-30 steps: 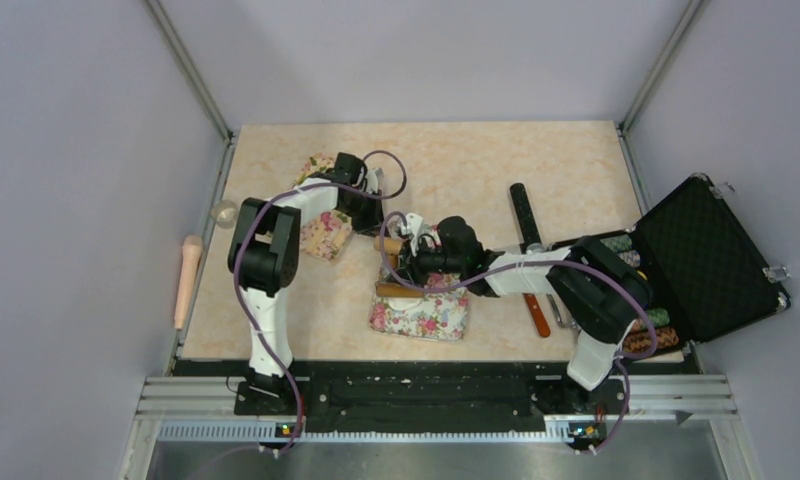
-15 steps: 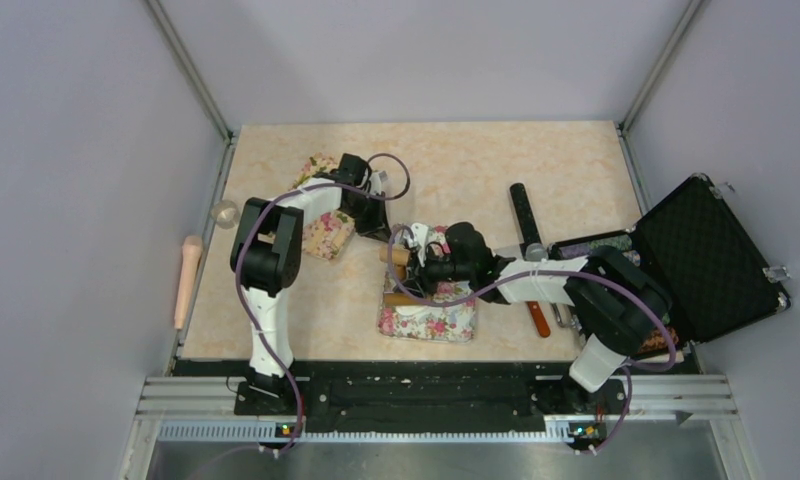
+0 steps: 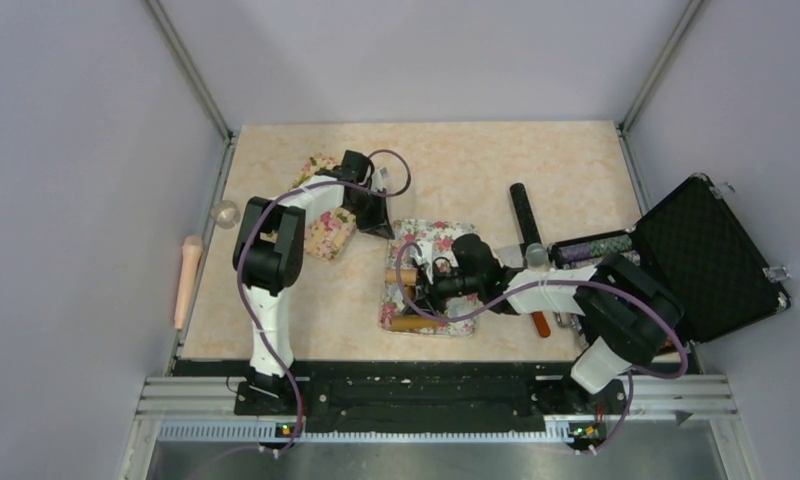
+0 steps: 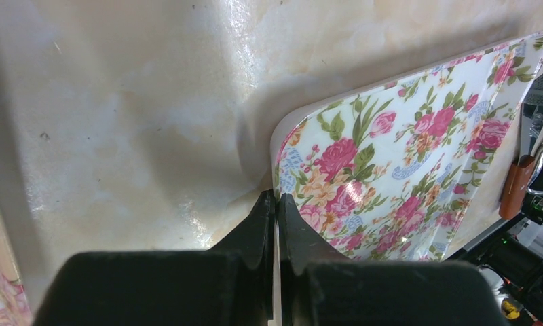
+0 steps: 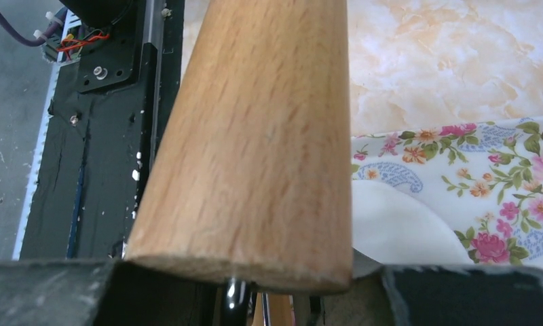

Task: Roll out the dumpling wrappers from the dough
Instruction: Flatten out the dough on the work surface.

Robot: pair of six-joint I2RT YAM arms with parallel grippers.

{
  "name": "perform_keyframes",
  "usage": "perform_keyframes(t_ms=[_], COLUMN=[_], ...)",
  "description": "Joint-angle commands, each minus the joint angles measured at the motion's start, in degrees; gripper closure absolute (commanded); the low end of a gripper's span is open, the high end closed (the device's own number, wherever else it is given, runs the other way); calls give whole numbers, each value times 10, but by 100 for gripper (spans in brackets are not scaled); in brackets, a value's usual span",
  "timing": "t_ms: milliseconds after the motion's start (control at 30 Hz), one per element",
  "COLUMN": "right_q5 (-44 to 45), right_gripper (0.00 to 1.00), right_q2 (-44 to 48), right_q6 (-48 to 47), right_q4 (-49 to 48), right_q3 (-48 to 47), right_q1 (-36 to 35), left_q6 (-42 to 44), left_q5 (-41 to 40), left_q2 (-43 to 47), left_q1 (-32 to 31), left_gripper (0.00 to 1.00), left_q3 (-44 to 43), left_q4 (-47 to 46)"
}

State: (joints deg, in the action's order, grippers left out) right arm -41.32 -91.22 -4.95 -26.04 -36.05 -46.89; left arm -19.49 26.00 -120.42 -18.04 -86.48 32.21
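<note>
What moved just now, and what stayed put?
The right pincer, gripping the wooden rolling pin, pulled it across the flowery mat toward the arms' bases. The left pincer stayed shut on the mat's far corner. The mat and the open case hardly moved.

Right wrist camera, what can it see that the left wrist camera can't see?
Only the right wrist shows the wooden rolling pin, held in the right gripper, and some white dough lying on the flowery mat. Only the left wrist shows the left gripper, shut on that mat's edge. Both show the flowery mat and the marbled table.
</note>
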Motion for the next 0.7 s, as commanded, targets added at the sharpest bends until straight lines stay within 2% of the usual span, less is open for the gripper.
perform_keyframes(t_ms=[0,133,267,433,567,667], right_q5=[13,114,231,300,388,389], right_gripper=[100,100,100,100,100,100], right_q2=[4,50,50,47,62,72], right_q6=[-9,19,11,5,-20,-34], right_q4=[137,75,-7,-39,-56,-53], right_q3=[9,9,45,45,50,52], right_q1=[2,37,41,42,43,58], left_q6=[19,40,46,45,48,50], left_q5=[-3,11,18,20,19,19], left_q2=[15,29,37,41,44,46], left_q1=[7,1,-6,-13,-14,-14], left_gripper=[100,100,100,100,100,100], left_q3=[-34,-29,-24,-16,-13,-9], left_q4=[-76,-82,-86,-92,-93,-92])
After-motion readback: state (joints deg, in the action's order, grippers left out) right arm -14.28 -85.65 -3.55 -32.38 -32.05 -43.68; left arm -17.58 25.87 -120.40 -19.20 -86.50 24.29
